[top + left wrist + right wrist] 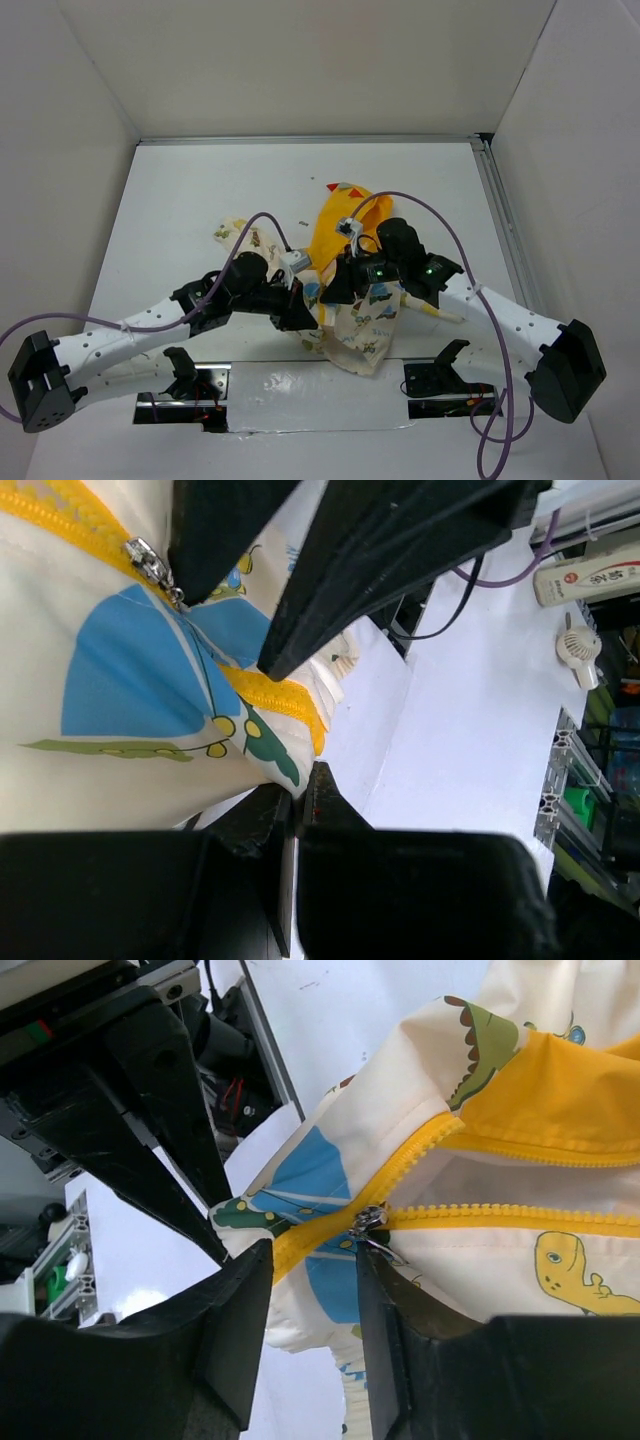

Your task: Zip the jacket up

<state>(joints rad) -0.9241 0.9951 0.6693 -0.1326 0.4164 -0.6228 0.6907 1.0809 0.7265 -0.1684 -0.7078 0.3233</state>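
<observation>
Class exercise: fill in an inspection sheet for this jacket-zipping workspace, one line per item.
Surface: white table.
Job's things: jacket crumpled mid-table; zip slider low, teeth parted above it.
Clutter: a small speck beyond the jacket.
Grippers: left gripper shut on the jacket's hem; right gripper open around the slider.
Cables: purple cables looping above the table.
Surroundings: white walls; bottle and small fan off the table.

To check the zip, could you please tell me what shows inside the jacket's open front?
Beyond the slider the two zip halves of the jacket part, showing yellow lining folded outward. Anything deeper inside is hidden by the jacket's own folds.
</observation>
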